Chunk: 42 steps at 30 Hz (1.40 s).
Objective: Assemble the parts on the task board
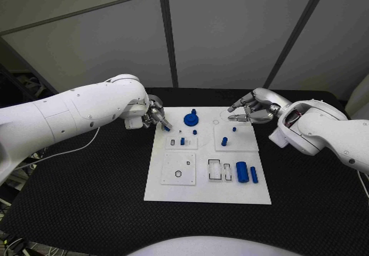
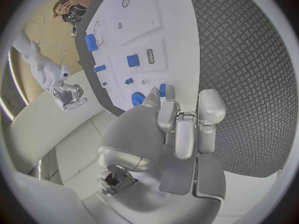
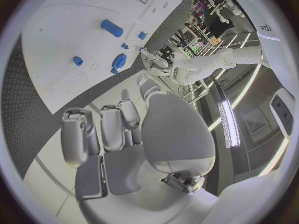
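Black table (image 1: 92, 202), unlabelled white task board (image 1: 207, 192)

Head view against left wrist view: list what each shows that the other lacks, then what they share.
Head view alone: the left forearm.
Left wrist view alone: the left hand's palm side from behind, with a small blue part at its fingertips.
Both: the left hand, the right hand, the white board and blue parts on it.
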### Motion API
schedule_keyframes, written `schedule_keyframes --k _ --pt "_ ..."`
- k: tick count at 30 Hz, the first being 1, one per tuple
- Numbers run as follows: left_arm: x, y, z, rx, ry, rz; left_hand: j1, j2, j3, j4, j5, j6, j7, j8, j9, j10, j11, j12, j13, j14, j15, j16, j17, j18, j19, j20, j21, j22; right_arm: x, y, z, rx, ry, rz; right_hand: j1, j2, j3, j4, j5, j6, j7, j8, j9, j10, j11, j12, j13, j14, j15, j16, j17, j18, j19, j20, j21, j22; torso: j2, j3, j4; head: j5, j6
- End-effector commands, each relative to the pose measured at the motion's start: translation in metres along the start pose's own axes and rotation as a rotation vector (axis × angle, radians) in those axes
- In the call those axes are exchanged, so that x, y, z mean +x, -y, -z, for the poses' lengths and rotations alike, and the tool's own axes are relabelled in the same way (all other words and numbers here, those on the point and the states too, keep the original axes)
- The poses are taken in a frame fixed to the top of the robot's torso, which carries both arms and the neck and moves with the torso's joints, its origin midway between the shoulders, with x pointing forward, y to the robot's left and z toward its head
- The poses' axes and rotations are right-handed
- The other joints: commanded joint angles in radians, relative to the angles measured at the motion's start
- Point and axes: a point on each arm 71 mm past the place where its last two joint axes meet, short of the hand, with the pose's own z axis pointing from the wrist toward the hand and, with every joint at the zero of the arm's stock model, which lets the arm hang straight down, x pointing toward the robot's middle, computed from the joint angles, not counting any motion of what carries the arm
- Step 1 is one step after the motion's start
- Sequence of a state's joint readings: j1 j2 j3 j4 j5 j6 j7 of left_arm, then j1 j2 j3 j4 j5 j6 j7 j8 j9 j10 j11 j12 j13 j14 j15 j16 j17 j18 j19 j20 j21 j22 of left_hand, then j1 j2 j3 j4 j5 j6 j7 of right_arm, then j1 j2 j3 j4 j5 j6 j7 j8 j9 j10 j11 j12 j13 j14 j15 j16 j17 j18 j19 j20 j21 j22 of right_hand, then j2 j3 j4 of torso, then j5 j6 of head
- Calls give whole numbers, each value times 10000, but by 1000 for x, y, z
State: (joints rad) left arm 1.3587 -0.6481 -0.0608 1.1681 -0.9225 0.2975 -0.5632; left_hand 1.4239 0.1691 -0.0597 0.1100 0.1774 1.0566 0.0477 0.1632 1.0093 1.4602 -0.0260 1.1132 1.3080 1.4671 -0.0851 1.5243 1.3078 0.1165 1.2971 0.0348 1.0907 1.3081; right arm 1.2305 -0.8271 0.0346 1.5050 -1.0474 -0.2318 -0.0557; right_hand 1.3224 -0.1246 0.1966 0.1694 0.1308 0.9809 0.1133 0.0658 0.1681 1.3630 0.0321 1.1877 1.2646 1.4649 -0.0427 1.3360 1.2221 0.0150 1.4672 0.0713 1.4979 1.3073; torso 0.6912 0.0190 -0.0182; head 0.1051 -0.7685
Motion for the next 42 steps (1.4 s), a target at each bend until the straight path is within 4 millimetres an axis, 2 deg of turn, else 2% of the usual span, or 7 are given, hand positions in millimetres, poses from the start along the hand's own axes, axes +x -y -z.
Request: schedule_keyframes --k 1,8,14,17,24,33,42 --pt "0 0 8 279 418 793 -725 -326 2410 -2009 35 168 -45 -82 121 272 20 76 1426 688 40 -32 1435 -70 119 -9 88 88 -1 -1 0 -90 -33 26 -24 90 -2 57 20 57 4 19 13 32 -23 65 16 312 -32 -32 9 81 505 -56 -31 1780 -9 7 17 29 -30" --pt "8 -8 22 544 672 1373 -1405 -630 3401 -2371 118 309 -61 -155 333 339 -29 46 1496 717 31 -20 1497 -90 199 -26 146 163 -2 0 1 -63 -14 32 -24 90 -2 57 20 57 4 19 13 32 -23 65 16 312 -32 -32 9 81 505 -56 -31 1780 -27 12 47 67 -52" --pt "25 -12 32 697 1158 1342 -1716 -806 3859 -2522 128 423 -98 -171 444 408 -58 87 1537 764 -2 30 1623 -120 311 -50 278 252 -2 0 2 -58 -4 32 -24 90 -2 57 20 57 4 19 13 32 -23 65 16 312 -32 -32 9 81 505 -56 -31 1780 -72 36 140 61 -144" --pt "34 -13 33 743 1376 969 -1781 -845 3962 -2557 127 454 -108 -174 470 427 -68 102 1547 781 -12 50 1670 -126 338 -59 309 272 -2 1 1 -59 -1 33 -24 90 -2 57 20 57 4 19 13 32 -23 65 16 312 -32 -32 9 81 505 -56 -31 1780 -92 42 157 57 -176" --pt "47 -11 33 837 1851 136 -1883 -919 4156 -2634 116 512 -127 -180 517 459 -87 107 1559 810 -29 86 1755 -134 374 -77 338 295 -2 1 1 -66 6 58 -24 90 -2 57 20 57 4 19 13 32 -23 65 16 312 -32 -32 9 81 505 -56 -31 1780 -93 44 135 80 -217" --pt "47 -11 33 837 1851 136 -1927 -963 4264 -2686 116 538 -134 -186 542 478 -96 131 1570 823 -38 100 1790 -137 391 -86 348 304 -2 1 1 -66 6 58 -24 90 -2 57 20 57 4 19 13 32 -23 65 16 312 -32 -32 9 81 505 -56 -31 1780 -79 39 145 51 -244" --pt "57 4 28 1145 1874 -932 -1956 -1009 4340 -2734 97 555 -138 -193 559 490 -101 139 1576 834 -42 116 1828 -138 398 -91 346 307 -1 0 0 -102 -15 65 -24 90 -2 57 20 57 4 19 13 32 -23 65 16 312 -32 -32 9 81 505 -56 -31 1780 -79 42 138 13 -278"
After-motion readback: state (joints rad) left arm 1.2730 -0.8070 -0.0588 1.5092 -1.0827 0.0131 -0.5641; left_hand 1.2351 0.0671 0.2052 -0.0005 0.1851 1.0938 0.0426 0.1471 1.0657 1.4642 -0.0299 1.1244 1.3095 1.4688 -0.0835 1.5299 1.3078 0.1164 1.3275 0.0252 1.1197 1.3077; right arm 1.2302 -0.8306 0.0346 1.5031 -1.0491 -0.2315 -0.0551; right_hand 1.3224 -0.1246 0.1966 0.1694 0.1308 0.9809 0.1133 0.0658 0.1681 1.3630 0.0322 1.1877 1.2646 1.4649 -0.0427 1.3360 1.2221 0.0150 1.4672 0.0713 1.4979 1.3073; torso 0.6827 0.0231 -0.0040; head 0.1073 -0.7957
